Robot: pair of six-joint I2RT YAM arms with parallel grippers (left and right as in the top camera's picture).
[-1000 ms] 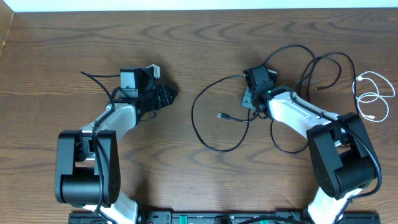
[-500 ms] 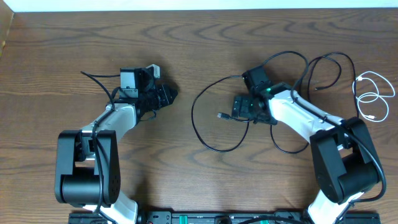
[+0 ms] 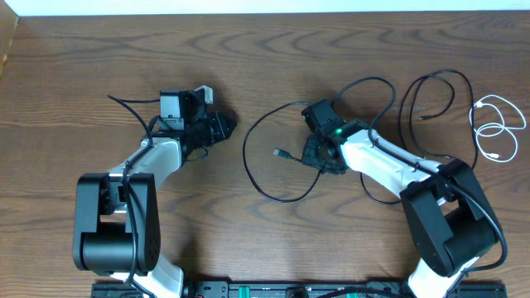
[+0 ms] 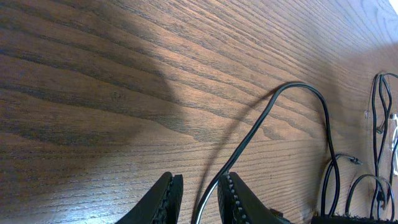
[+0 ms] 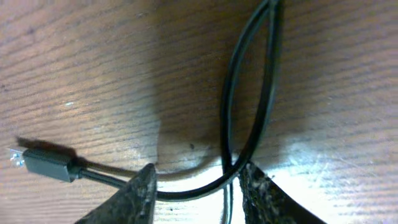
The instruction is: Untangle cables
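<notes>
From overhead, the left arm [image 3: 153, 157] bends at the elbow and reaches up and to the right. Its left gripper [image 3: 222, 127] is low over the brown wood-grain table [image 3: 99, 50]. The right arm [image 3: 389, 161] stretches leftward toward the table's middle, with its right gripper [image 3: 317, 151] over a thin black cable [image 3: 245, 153]. This cable lies in a wide loop between the two grippers, its small plug [image 3: 280, 153] inside the loop. A second black cable [image 3: 450, 71] curls behind the right arm, and a coiled white cable [image 3: 497, 126] lies apart at the far right. In the left wrist view, the left gripper [image 4: 198, 180] has its fingers narrowly parted. The black cable [image 4: 292, 85] runs up out of the gap, not visibly pinched. In the right wrist view, the right gripper [image 5: 196, 177] stands open astride a doubled run of the black cable [image 5: 225, 112], with the plug [image 5: 46, 163] on the wood to the left.
</notes>
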